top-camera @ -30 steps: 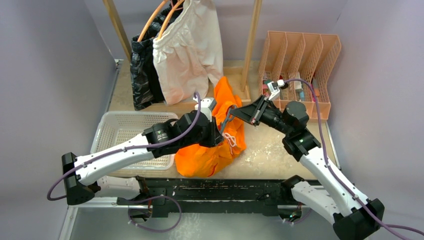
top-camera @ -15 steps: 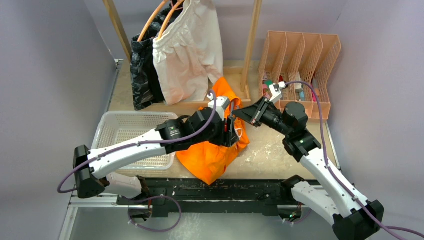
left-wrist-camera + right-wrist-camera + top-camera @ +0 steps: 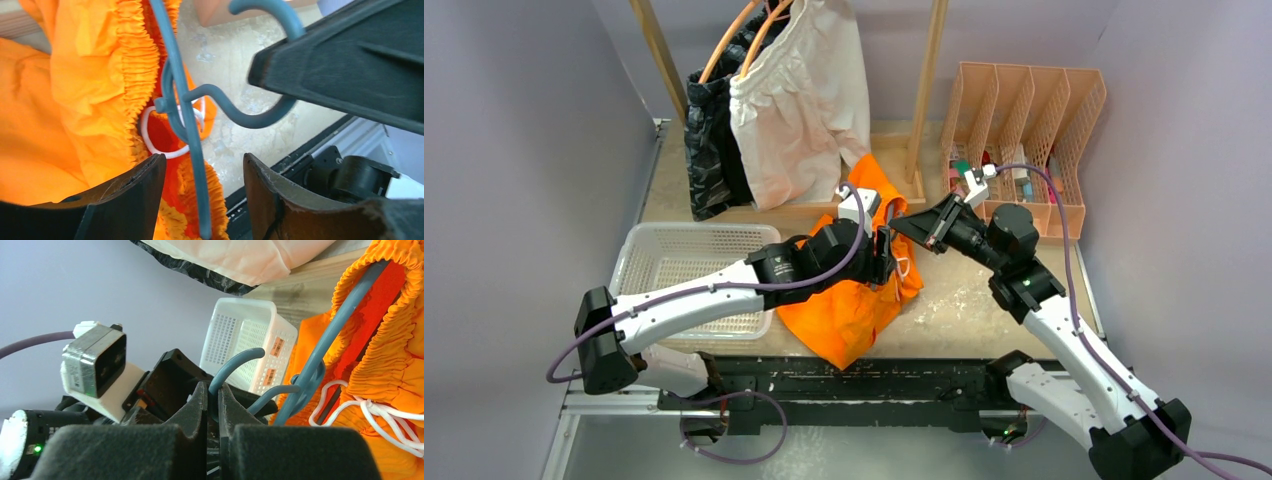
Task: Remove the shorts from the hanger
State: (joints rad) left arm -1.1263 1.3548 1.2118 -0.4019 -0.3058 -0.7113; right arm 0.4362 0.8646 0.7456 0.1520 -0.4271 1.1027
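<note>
Top view: a white mesh basket [image 3: 686, 262] is set on the tabletop [image 3: 984, 300], its inside partly hidden by the left arm [image 3: 694, 300]; small items in the peach file rack [image 3: 1034, 110] cannot be made out. The orange shorts [image 3: 854, 315] are heaped between them. Left wrist: the left tool [image 3: 204, 172] is held open astride the blue-grey hanger [image 3: 182, 95], which is threaded through the gathered waistband. Right wrist: the right tool [image 3: 212, 400] is clamped on the hanger's hook.

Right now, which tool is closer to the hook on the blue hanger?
Right. The right tool is shut on the hook itself. The left tool is open, its fingers on either side of the hanger's wire arm, beside the orange shorts.
</note>
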